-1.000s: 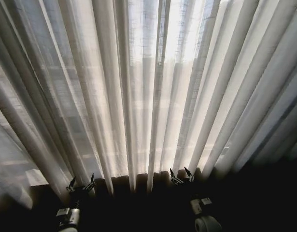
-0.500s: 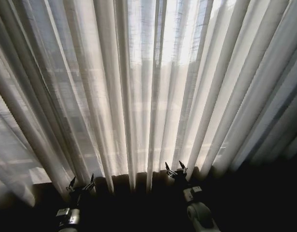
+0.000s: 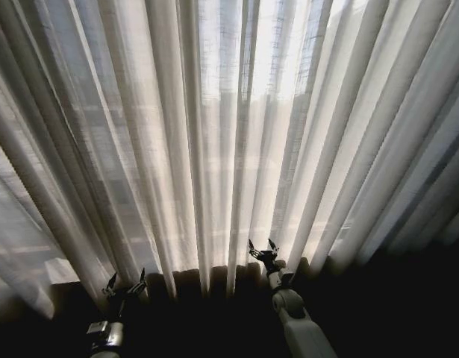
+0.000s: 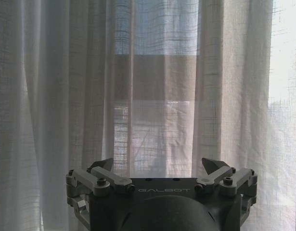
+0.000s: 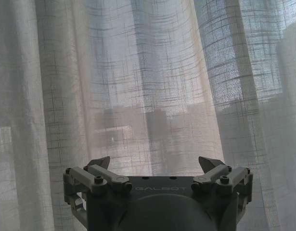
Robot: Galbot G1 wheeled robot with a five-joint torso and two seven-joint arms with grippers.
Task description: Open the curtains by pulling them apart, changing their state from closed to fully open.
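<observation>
Sheer white curtains (image 3: 229, 134) hang shut across the whole window, their pleats fanning down to a dark hem. My right gripper (image 3: 259, 247) is open and raised at the hem just right of the middle fold, nothing between its fingers. In the right wrist view the same open gripper (image 5: 155, 162) faces the curtains (image 5: 152, 82) from close by. My left gripper (image 3: 125, 282) is open too, low at the hem on the left. The left wrist view shows its spread fingers (image 4: 102, 166) in front of the curtains (image 4: 152, 86), apart from the fabric.
Through the fabric, bright daylight and faint building shapes (image 5: 138, 120) show. Below the hem lies a dark band of floor (image 3: 378, 313).
My right arm has stretched forward and shifted left, its gripper now nearer the middle of the curtains. The left arm has stayed put.
</observation>
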